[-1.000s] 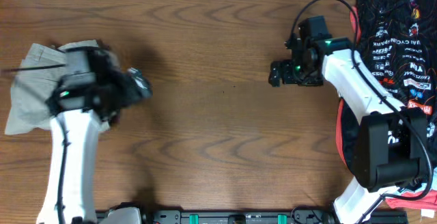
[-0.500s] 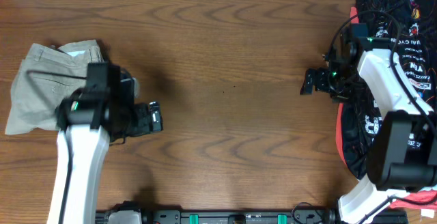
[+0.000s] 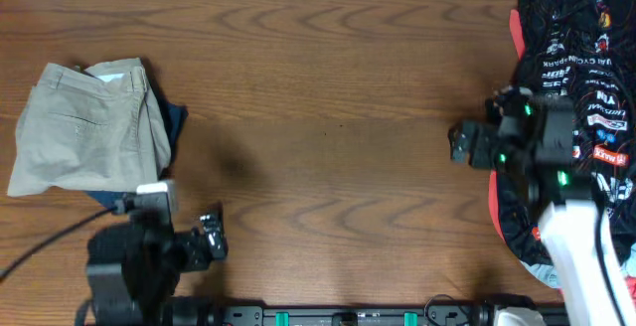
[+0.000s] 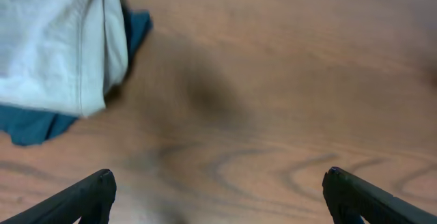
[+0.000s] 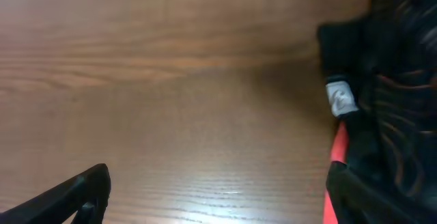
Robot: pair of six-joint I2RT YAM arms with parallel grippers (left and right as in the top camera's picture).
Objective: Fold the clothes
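Note:
The khaki-beige shorts (image 3: 84, 132) lie folded at the far left of the table, on top of a dark navy garment (image 3: 175, 119) that peeks out at the right and bottom. In the left wrist view the shorts (image 4: 54, 43) show at the upper left with the navy cloth (image 4: 31, 125) beneath. My left gripper (image 3: 211, 242) is open and empty near the front edge, below and right of the shorts; its fingertips (image 4: 217, 195) frame bare wood. My right gripper (image 3: 465, 143) is open and empty at the right, beside the black jersey; its fingertips (image 5: 218, 193) are over wood.
A black jersey with white and red logos (image 3: 571, 78) lies heaped along the right edge, with red cloth under it. In the right wrist view it (image 5: 389, 80) fills the right side. Bare wooden table (image 3: 328, 117) spans the middle.
My left arm has pulled back from the shorts toward the front edge, leaving them lying folded. My right arm has moved right and back toward the jersey.

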